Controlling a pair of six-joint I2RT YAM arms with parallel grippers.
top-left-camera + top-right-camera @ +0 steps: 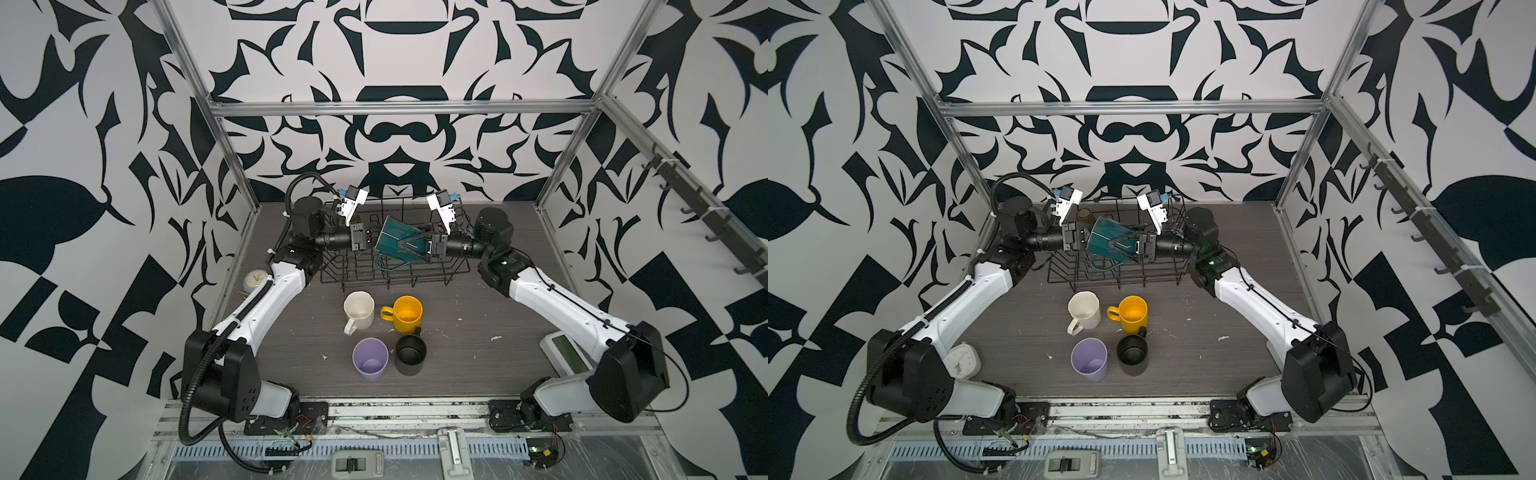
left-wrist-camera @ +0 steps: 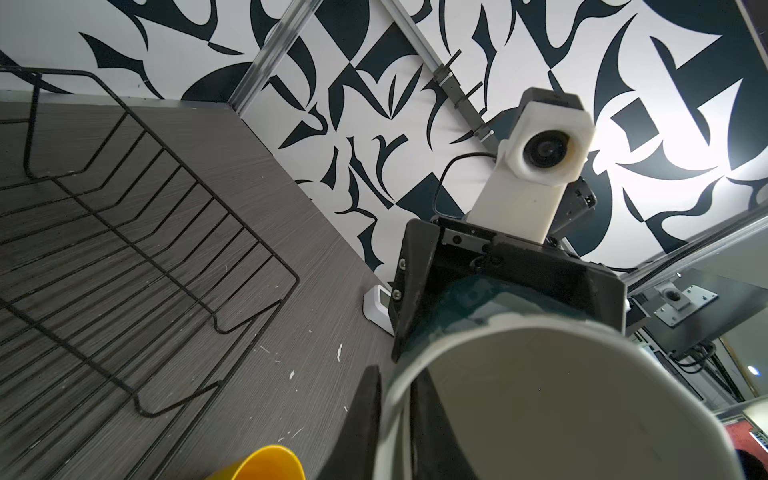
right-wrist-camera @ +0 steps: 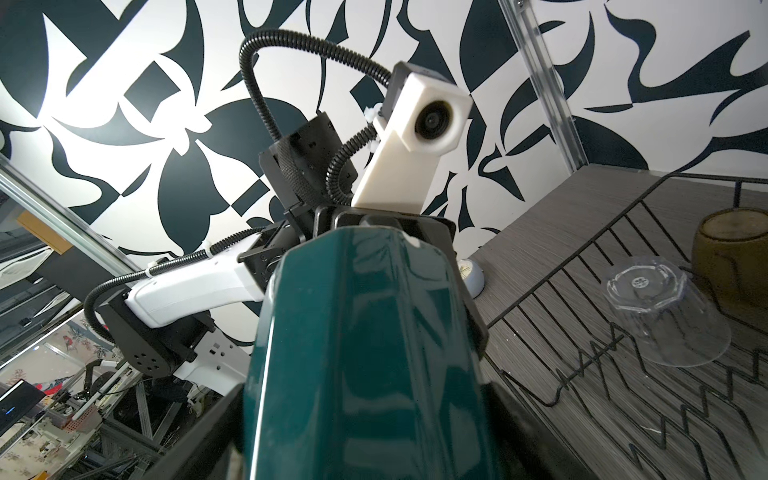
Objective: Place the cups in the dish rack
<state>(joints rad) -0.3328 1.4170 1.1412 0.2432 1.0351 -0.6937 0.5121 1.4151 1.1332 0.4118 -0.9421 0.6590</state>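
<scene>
Handover, by the look of it: dark-green mug on its side in the air over the dish rack, mouth toward my left arm, handle hanging down toward the prongs. My right gripper has its jaws spread wide around the body. My left gripper is pinched almost closed on the rim, one finger outside the wall, one inside. Two holds at once, I judge, so the mug can be turned mouth-down before going in. Amber tumbler already sits in the rack's far left corner, clear tumbler mouth-down beside it. Cream mug, yellow mug, lilac tumbler and black mug wait upright on the table in front of the rack. In the way: prongs under the handle; grippers nose to nose, little swing room.
</scene>
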